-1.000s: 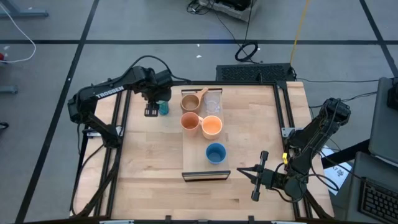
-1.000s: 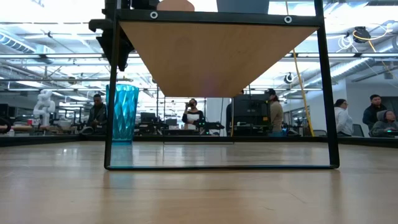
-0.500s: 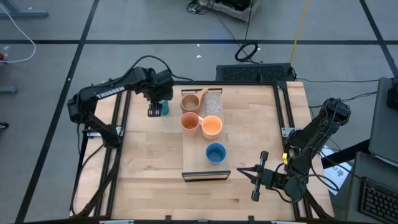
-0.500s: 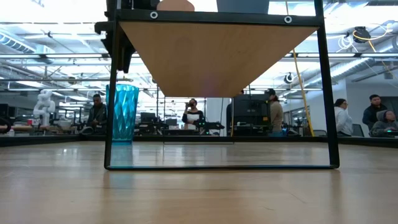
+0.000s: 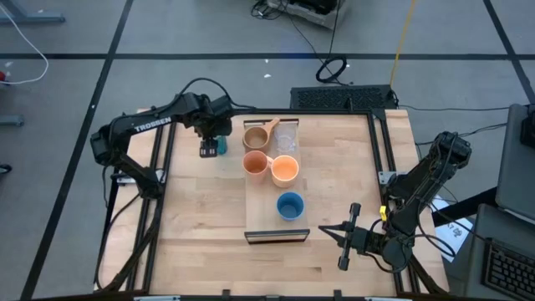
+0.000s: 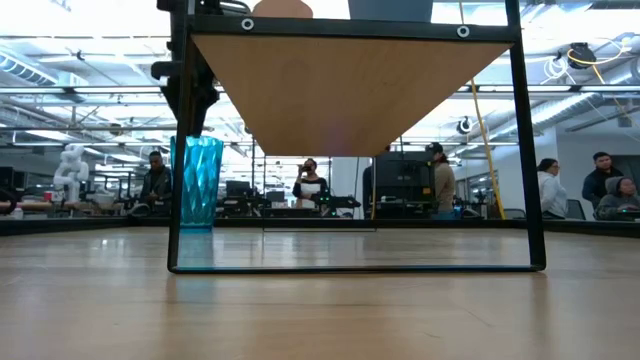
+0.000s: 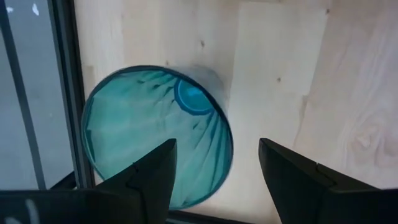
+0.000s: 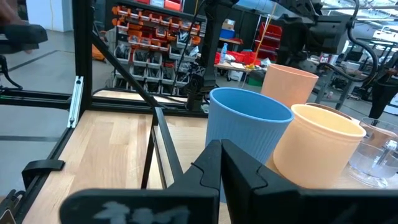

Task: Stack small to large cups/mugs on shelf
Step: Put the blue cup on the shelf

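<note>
The teal tumbler (image 5: 221, 145) (image 6: 200, 185) stands upright on its base on the tabletop, left of the shelf's far end. My left gripper (image 5: 210, 149) (image 7: 217, 168) hangs open just above it, pointing down. One finger is over the tumbler's mouth (image 7: 155, 143) and the other is outside the rim. The shelf (image 5: 263, 224) carries the tan mug (image 5: 255, 135), clear glass cup (image 5: 287, 136), orange mug (image 5: 255, 162), small orange cup (image 5: 285, 170) and blue cup (image 5: 290, 205). My right gripper (image 5: 324, 227) (image 8: 221, 152) waits shut near the table's near right corner, pointing at the shelf.
The shelf stands raised on a thin black frame (image 6: 178, 150). A black rail (image 5: 164, 167) borders the table's left side close to the tumbler, and another (image 5: 380, 159) runs along the right. Bare wood lies left and right of the shelf. People stand far behind the table.
My left gripper has come down toward the teal tumbler and shifted slightly toward the shelf, staying open. The tumbler and the cups on the shelf have not moved.
</note>
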### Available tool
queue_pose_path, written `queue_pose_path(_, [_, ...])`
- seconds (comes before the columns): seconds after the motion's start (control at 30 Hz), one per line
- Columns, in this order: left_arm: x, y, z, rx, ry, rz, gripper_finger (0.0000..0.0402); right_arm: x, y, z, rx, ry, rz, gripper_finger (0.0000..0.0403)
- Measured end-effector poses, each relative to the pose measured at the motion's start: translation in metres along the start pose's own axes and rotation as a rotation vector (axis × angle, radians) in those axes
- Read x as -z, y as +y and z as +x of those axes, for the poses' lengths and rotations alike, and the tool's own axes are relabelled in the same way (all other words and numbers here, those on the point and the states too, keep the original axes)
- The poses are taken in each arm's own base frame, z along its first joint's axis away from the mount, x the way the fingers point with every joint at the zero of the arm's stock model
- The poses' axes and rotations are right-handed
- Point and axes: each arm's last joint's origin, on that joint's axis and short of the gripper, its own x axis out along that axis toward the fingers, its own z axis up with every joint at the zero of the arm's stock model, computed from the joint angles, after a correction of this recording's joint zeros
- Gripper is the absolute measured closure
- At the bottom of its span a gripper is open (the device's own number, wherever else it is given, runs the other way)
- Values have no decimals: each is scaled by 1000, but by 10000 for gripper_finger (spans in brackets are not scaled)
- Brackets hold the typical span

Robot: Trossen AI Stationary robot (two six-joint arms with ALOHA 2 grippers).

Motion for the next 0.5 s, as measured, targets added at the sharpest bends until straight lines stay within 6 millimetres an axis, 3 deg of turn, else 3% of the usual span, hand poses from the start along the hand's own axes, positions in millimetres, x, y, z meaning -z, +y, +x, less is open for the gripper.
queue_pose_path(0.23, [1,-2,7,28,8,1,183,0,0,0,0,0,-1,403])
queue_pose_path(0.5, [2,-3,17,6,24,24,260,0,0,0,0,0,-1,403])
